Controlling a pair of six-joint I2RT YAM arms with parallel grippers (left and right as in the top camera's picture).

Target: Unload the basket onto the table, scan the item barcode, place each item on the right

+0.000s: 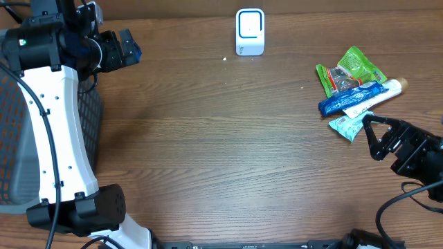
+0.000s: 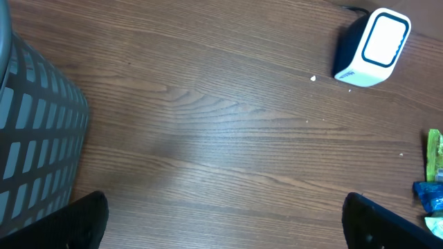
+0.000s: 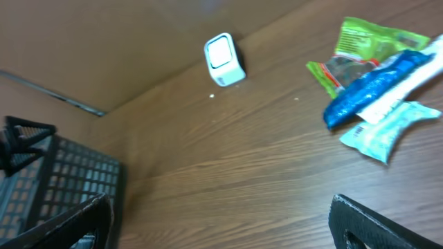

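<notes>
Wood counter point(image 1: 221, 138), two arms, nothing held. Left fingers point(image 2: 66, 225) released: in the left wrist view they sit at the two bottom corners, wide apart, with only bare wood between them. In the overhead view they hang over the far left corner of the counter, pointing toward the right. Right fingers point(image 3: 377, 221) also released, spread wide with nothing between them, high over the right edge of the counter and pointing left. Items to scan lie in a small pile near the right edge, toward the far side: green packet point(image 1: 354, 66) farthest back, blue tube point(image 1: 346, 100) lying across it at a slant, white tube point(image 1: 384, 92) touching and running alongside the blue one with its cap end toward the right edge, and teal packet point(image 1: 342, 126) at the near end of the pile. The teal packet is closest to the right fingers; the fingertips are well above it, and they do not touch. Scanner point(image 1: 250, 31), a small white box with blue trim and a pale window, stands at the middle of the far edge, well apart from the pile and from both sets of fingers. Grey mesh basket point(image 2: 34, 138) at the left edge, partly hidden in the overhead view by the white left arm point(image 1: 59, 124).
</notes>
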